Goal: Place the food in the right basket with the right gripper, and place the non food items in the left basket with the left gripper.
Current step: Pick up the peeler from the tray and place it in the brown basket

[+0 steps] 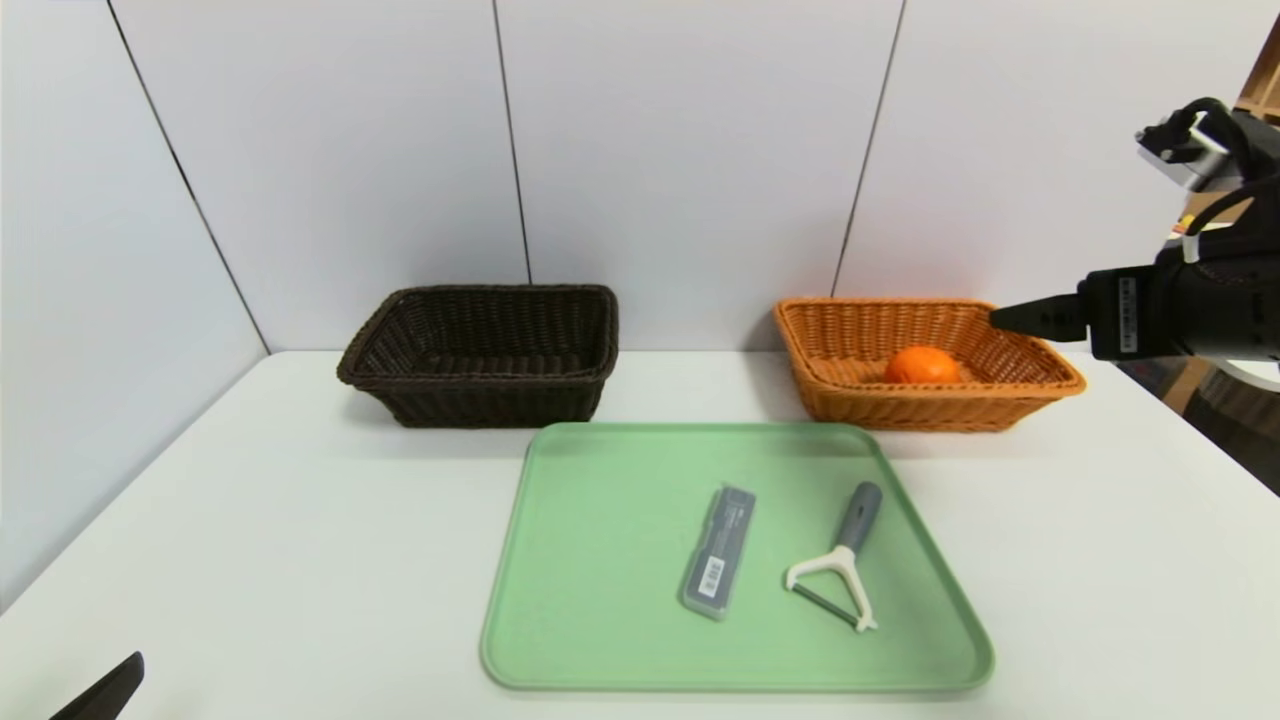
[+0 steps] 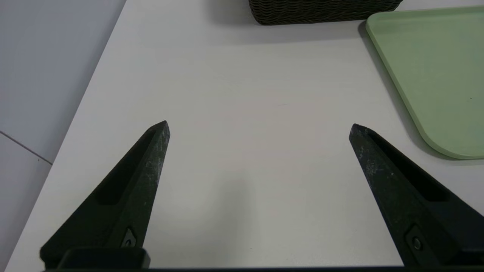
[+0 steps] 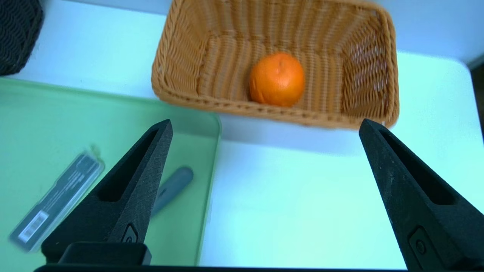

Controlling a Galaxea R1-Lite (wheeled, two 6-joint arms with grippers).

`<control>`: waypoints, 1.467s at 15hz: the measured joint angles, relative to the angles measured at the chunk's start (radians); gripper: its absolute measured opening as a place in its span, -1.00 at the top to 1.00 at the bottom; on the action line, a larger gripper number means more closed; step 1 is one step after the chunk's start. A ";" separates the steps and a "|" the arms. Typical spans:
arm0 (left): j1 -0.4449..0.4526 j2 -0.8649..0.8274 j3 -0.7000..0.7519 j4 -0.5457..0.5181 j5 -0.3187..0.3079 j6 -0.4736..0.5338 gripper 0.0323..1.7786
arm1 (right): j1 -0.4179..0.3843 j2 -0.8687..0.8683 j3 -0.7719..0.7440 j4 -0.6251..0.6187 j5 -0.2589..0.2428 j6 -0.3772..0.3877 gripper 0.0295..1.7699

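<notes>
An orange (image 1: 921, 365) (image 3: 277, 79) lies inside the tan right basket (image 1: 1040, 362) (image 3: 181, 60). The dark left basket (image 1: 480, 350) (image 2: 321, 11) holds nothing that I can see. On the green tray (image 1: 600, 560) (image 2: 435, 75) (image 3: 45, 113) lie a grey flat case with a barcode label (image 1: 719, 564) (image 3: 56, 200) and a peeler with a grey handle (image 1: 840, 565) (image 3: 174, 185). My right gripper (image 1: 1010, 318) (image 3: 264, 126) hangs open and empty, raised near the right basket's right rim. My left gripper (image 2: 259, 128) stands open and empty over bare table at the near left, its fingertip (image 1: 110, 690) showing in the head view.
The white table (image 1: 300, 520) ends at grey wall panels behind the baskets and on the left. The tray lies close in front of both baskets. The table's right edge runs just past the right basket.
</notes>
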 joint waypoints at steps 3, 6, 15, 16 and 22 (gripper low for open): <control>-0.001 0.000 0.001 0.000 -0.003 0.000 -0.90 | 0.053 -0.036 -0.015 0.129 -0.084 0.094 -0.91; -0.001 -0.001 0.004 0.000 -0.004 0.000 -0.90 | 0.114 -0.032 -0.061 0.264 -0.139 0.216 -0.91; 0.000 -0.020 0.018 0.001 -0.004 0.000 -0.90 | 0.239 0.096 -0.263 0.584 -0.147 0.539 -0.91; 0.000 -0.024 0.018 0.001 -0.004 0.000 -0.90 | 0.255 0.115 -0.287 0.612 -0.146 0.576 -0.91; 0.000 -0.040 0.020 0.021 -0.003 0.000 -0.90 | 0.319 0.249 -0.447 0.766 -0.134 0.770 -0.91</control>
